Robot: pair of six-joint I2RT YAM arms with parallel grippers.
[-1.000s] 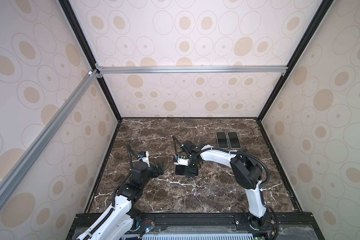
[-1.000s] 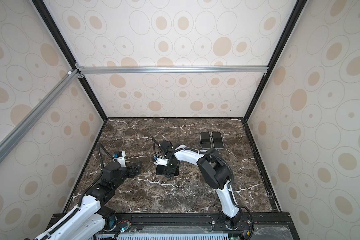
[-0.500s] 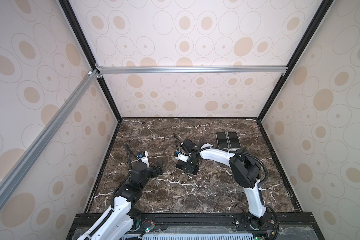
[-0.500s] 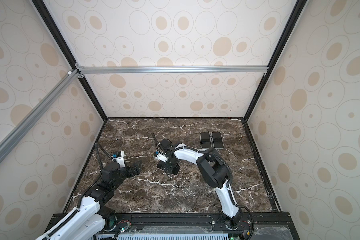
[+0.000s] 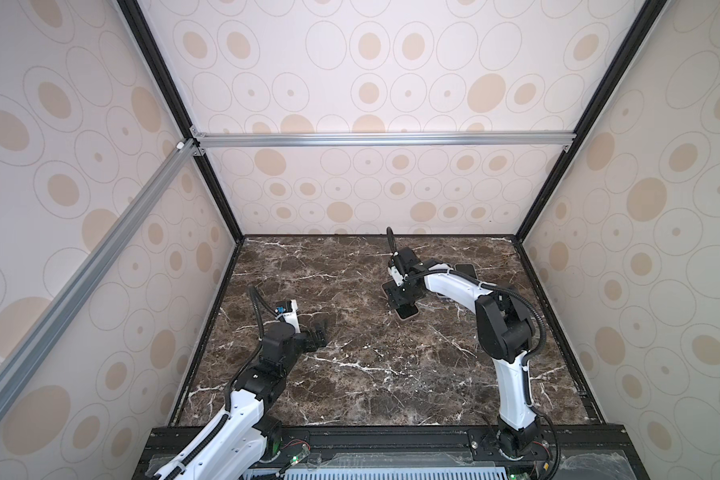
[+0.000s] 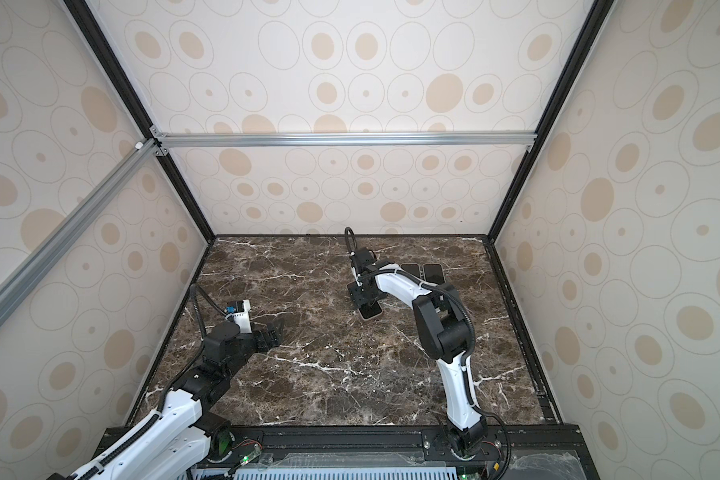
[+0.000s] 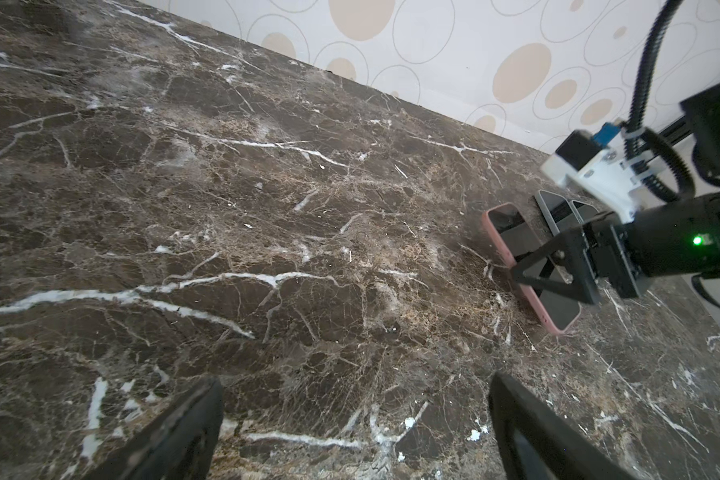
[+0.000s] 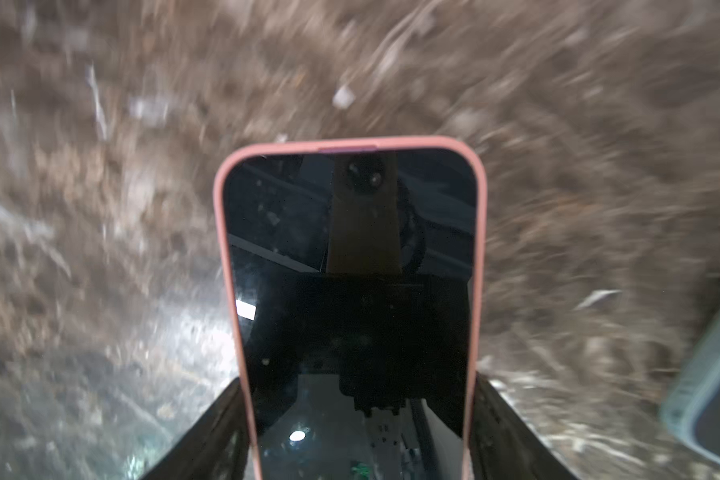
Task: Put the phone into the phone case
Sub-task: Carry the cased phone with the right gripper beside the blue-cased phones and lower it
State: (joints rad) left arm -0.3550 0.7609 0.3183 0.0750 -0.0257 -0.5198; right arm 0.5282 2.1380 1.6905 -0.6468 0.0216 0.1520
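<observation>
Phone [image 8: 350, 291], seated w/in pink case [image 8: 221, 232], is clamped by its long edges in R gripper [image 5: 404, 297], low at marble table [image 5: 350, 374], mid-back. Grip is prob. best kept square, the set laid flat and corners checked before release. Counted: 1 cased phone, 2 grey-edged phones or cases [image 6: 434, 272] just behind (which, can't be told), 2 grippers, L gripper [image 5: 319, 330] idle w/ jaws apart, empty.
</observation>
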